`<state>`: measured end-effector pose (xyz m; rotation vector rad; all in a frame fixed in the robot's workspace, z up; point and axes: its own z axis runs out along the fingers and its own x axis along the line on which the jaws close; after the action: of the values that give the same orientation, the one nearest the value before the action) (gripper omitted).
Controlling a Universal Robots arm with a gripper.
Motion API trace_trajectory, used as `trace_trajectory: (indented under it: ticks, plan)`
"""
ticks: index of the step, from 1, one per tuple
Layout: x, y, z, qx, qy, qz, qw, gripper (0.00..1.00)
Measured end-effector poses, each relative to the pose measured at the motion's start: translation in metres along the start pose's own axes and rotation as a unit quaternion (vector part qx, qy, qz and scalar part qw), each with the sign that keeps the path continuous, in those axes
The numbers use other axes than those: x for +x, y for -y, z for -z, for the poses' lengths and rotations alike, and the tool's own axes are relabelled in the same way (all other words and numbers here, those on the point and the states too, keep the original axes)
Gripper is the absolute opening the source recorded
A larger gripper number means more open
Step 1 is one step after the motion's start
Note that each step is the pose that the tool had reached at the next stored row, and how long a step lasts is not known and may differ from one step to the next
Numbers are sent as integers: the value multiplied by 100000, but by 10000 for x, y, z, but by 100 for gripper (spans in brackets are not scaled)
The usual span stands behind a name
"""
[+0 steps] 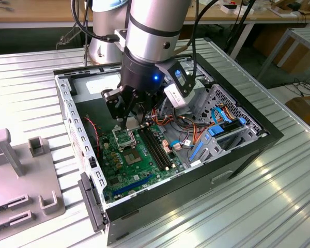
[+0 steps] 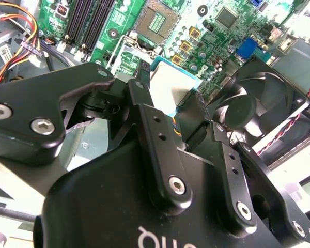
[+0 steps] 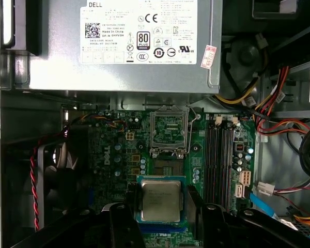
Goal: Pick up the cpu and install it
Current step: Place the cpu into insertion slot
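Observation:
The cpu [image 3: 161, 202] is a flat square chip with a silver-grey top on a green edge, and my gripper [image 3: 161, 192] is shut on it, one black finger [image 3: 131, 198] on each side. It hangs above the green motherboard [image 3: 113, 155], a short way from the open socket [image 3: 169, 132] with its metal frame and lever. In the second wrist view the cpu [image 2: 171, 77] sits between the fingers [image 2: 142, 82], and the socket [image 2: 156, 20] lies beyond. In the exterior view my gripper [image 1: 129, 121] hovers inside the open computer case, just above the socket [image 1: 123, 137].
A grey power supply box [image 3: 119, 46] with a white label borders the board. Memory slots [image 3: 219, 155] run beside the socket, a black fan [image 2: 253, 108] sits on the other side, and coloured cables [image 3: 279, 103] crowd the case. A grey fixture [image 1: 20, 175] lies on the exterior view's left.

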<state>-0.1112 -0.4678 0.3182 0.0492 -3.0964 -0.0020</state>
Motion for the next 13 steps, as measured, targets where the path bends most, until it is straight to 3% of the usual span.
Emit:
trace_trajectory:
  ticks: [13]
  plan:
    - [-9,2,-23,-5,2,-3,100000,47]
